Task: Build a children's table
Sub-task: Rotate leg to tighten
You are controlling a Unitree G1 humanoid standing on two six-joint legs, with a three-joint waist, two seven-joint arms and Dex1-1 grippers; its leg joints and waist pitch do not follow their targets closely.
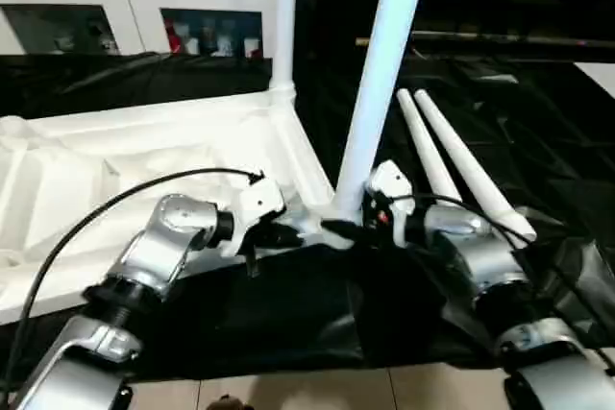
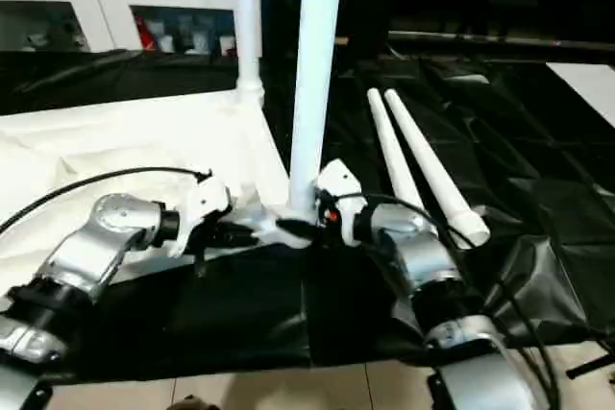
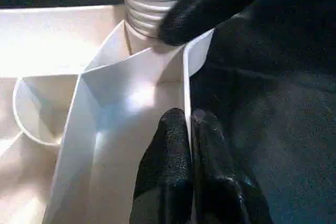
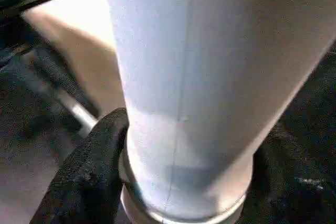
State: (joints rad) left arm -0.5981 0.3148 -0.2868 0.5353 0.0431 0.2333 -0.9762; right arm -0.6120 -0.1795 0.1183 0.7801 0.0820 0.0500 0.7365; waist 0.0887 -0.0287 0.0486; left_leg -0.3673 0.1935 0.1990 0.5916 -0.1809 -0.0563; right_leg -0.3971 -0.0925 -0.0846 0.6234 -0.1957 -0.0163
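Tabletop (image 1: 144, 156) lies upside down, left on black table (image 2: 538, 228); two legs upright in right-side sockets. Left gripper (image 1: 288, 233) fingers pressed together, pinching near rim wall. Right gripper (image 1: 351, 229) fingers spread round near leg (image 1: 380, 74) base, touching it; firm grip not certain. Plastic looks light, stiff, slick: you hold low, near socket. Two spare legs (image 1: 461, 165) lie just right; cabinet (image 1: 135, 12) far.

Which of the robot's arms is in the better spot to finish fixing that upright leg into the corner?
Probably the right. Its pincer sits around the base of the upright leg, while the left pincer is shut on the tabletop's rim, steadying it.
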